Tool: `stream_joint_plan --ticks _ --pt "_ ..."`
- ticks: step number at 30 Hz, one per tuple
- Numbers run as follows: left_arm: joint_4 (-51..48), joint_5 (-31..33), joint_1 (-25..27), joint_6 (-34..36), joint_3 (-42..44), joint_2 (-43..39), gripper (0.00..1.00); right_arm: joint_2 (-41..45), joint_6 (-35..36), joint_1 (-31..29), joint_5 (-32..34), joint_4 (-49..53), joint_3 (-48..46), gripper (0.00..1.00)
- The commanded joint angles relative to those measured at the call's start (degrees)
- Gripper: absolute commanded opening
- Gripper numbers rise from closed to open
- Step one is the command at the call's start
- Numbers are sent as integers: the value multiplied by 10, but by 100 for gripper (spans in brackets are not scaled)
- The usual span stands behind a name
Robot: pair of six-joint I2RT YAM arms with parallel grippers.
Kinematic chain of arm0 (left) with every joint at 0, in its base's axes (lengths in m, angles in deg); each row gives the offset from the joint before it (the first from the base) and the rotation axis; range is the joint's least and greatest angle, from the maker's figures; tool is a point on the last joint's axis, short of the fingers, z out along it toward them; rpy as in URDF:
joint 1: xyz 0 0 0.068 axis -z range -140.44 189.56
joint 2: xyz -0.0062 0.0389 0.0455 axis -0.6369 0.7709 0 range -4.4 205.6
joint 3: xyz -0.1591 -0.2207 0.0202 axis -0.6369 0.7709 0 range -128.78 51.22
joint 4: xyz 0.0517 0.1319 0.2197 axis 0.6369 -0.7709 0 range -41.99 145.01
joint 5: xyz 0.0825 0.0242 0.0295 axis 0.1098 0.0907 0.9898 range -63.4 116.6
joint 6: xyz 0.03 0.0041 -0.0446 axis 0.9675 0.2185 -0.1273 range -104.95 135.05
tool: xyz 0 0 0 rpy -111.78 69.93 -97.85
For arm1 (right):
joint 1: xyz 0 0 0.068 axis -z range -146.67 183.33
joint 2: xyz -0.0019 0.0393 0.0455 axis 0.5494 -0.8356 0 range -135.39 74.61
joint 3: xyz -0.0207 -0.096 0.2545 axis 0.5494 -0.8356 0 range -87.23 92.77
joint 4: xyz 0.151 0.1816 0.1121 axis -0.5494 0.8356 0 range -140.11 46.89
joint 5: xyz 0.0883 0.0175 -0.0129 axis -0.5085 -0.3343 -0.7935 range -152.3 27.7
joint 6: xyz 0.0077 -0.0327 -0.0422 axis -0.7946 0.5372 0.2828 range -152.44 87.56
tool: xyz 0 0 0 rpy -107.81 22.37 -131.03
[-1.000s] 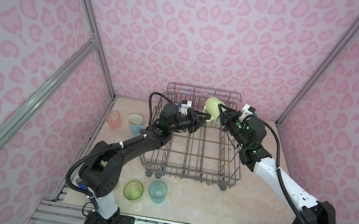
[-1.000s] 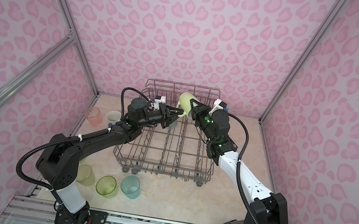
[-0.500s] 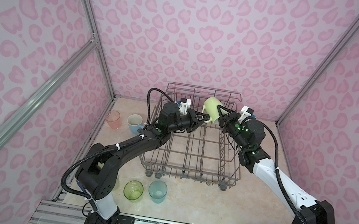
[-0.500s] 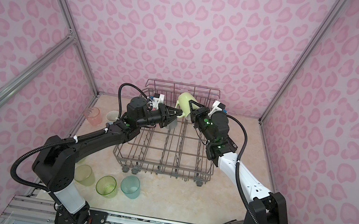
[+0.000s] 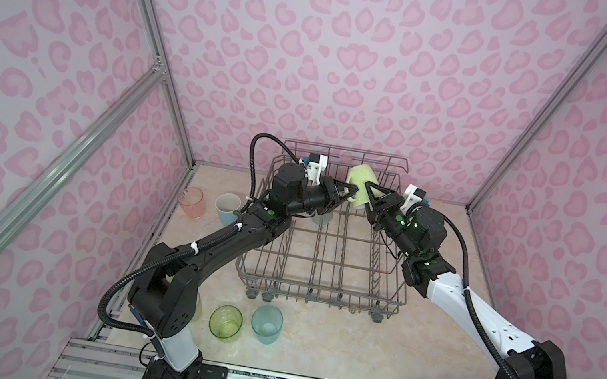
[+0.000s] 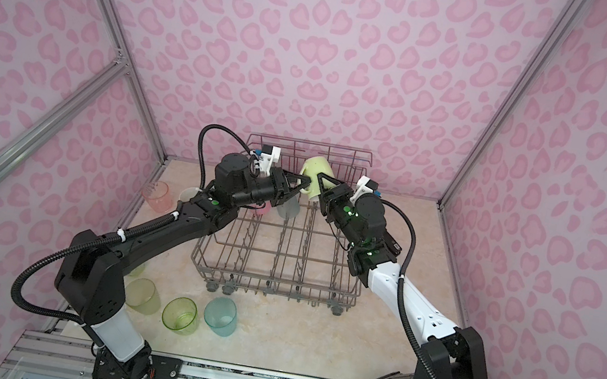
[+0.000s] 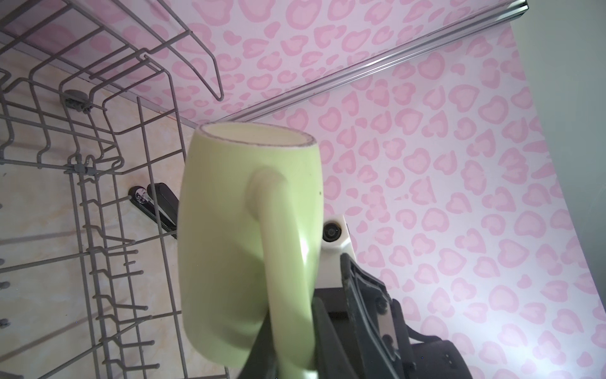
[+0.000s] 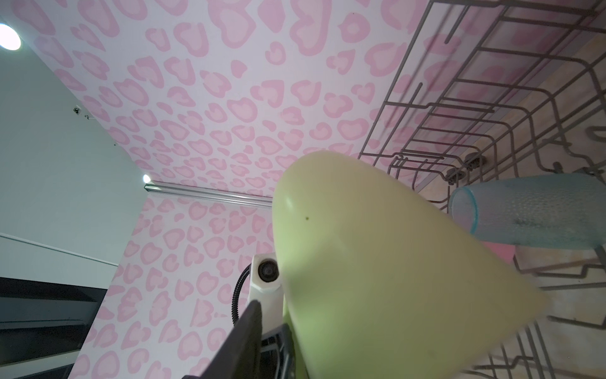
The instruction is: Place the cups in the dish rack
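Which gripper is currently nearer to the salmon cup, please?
Left: the left gripper, gripping the green mug, is right of the salmon cup; the right gripper lies beyond the mug.

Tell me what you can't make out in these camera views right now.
Right gripper: whether it touches the light-green mug; too small in both top views, and the mug blocks the right wrist view.
Pink cup: only a sliver shows below the left arm in a top view.
Black stapler: partly behind the mug in the left wrist view.
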Motion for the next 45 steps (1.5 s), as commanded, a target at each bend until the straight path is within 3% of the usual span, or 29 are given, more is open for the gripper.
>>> stream_joint_plan --ticks 1,12,17,20,25,30,45 --pt "19 7 0 28 -12 3 10 6 3 3 3 -27 -5 43" --pt "-83 38 0 68 -20 -4 10 17 22 4 5 -30 -6 49" --pt "-134 51 0 85 -31 -5 10 27 43 1 11 -17 0 48" --pt "-143 53 1 88 -35 -6 10 28 49 -1 10 -17 3 39" --pt "-149 53 3 91 -41 -10 10 28 63 -5 14 -13 7 14" --pt "-140 47 3 80 -39 -13 10 28 74 -8 18 -23 6 2" --pt "-120 23 4 50 -40 -18 27 25 90 -12 27 -69 5 0"
